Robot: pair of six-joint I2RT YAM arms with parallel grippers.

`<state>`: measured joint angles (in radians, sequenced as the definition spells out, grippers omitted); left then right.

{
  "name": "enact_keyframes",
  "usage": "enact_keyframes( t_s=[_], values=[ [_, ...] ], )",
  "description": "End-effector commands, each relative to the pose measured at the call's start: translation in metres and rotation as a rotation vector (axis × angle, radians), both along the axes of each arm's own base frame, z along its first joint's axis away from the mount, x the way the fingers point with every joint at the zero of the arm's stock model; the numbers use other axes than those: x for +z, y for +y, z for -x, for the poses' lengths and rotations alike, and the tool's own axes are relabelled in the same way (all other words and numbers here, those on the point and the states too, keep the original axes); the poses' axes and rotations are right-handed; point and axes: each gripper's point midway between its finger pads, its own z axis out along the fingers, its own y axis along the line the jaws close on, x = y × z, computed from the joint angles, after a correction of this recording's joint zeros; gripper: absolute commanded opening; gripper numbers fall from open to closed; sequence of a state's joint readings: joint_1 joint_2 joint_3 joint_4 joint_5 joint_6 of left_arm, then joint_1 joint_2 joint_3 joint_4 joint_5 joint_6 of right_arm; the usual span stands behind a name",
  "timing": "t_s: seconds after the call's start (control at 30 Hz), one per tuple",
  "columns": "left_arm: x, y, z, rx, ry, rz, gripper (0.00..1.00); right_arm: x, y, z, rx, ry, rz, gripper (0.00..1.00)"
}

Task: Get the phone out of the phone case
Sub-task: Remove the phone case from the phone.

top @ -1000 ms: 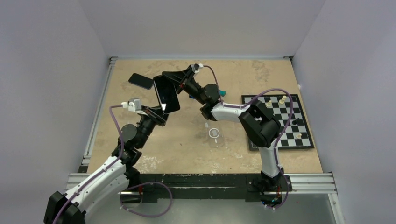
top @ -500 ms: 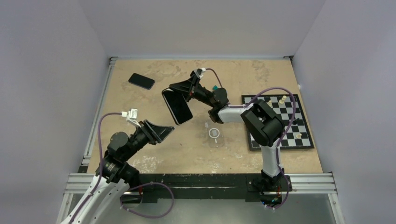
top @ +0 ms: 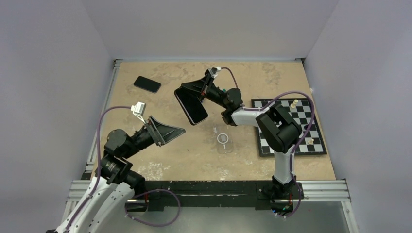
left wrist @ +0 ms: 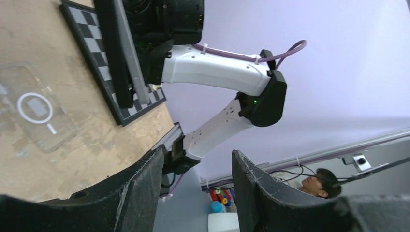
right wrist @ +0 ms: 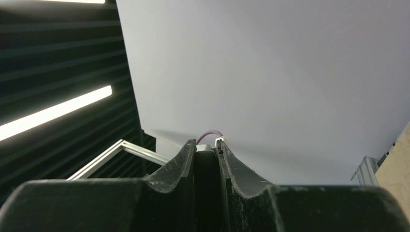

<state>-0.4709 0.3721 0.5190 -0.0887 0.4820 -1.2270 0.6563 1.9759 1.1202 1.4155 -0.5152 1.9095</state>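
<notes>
- Tan, scuffed tabletop (top: pixel 160 160) fills the overhead view. The phone (top: pixel 191 106) is up in the air, at about 10 o'clock from the table's middle. It is tilted, with its dark glass showing.
- The right gripper (top: pixel 188 90) is clamped on the phone's far end. Its arm (top: pixel 245 116) reaches in from 3 o'clock.
- The clear phone case (top: pixel 224 141) lies flat and empty near the middle of the table, with a white ring on its back. It sits at roughly 5 o'clock from the phone and well apart from it.
- The left gripper (top: pixel 179 130) hangs at 8 o'clock with its jaws apart, holding nothing and touching neither phone nor case.
- A chessboard (top: pixel 272 141) with a few pieces lies at 3 o'clock. A dark slab (top: pixel 147 84) rests flat out at 10 o'clock, near the far left corner.
- From the left wrist, the left gripper (left wrist: pixel 198 157) shows two black fingers (left wrist: pixel 145 183) with a wide gap between them and nothing in it.
- The phone (left wrist: pixel 118 53) appears edge-on at 10 o'clock in that view, and the phone case (left wrist: pixel 36 113) lies on the wood at 9 o'clock. The chessboard (left wrist: pixel 89 48) runs behind the phone.
- From the right wrist, the right gripper (right wrist: pixel 206 147) has both fingers pressed onto the thin dark edge of the phone (right wrist: pixel 205 169), against a pale wall.
</notes>
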Motion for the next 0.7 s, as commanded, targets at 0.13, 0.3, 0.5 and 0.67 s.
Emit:
enact_keyframes(
  t_s=[0.13, 0.3, 0.5, 0.67],
  values=[
    [0.054, -0.015, -0.010, -0.077, -0.053, 0.132, 0.57, 0.050, -0.009, 0.010, -0.076, -0.086, -0.038, 0.00],
    [0.051, -0.019, -0.016, -0.082, -0.022, 0.151, 0.57, 0.052, -0.005, 0.012, -0.085, -0.103, -0.012, 0.00],
    [0.045, -0.017, -0.022, -0.044, 0.004, 0.113, 0.56, 0.055, 0.003, 0.015, -0.083, -0.111, 0.003, 0.00],
    [0.036, -0.014, -0.026, -0.008, 0.032, 0.060, 0.48, 0.055, 0.003, 0.017, -0.088, -0.119, 0.013, 0.00]
  ],
)
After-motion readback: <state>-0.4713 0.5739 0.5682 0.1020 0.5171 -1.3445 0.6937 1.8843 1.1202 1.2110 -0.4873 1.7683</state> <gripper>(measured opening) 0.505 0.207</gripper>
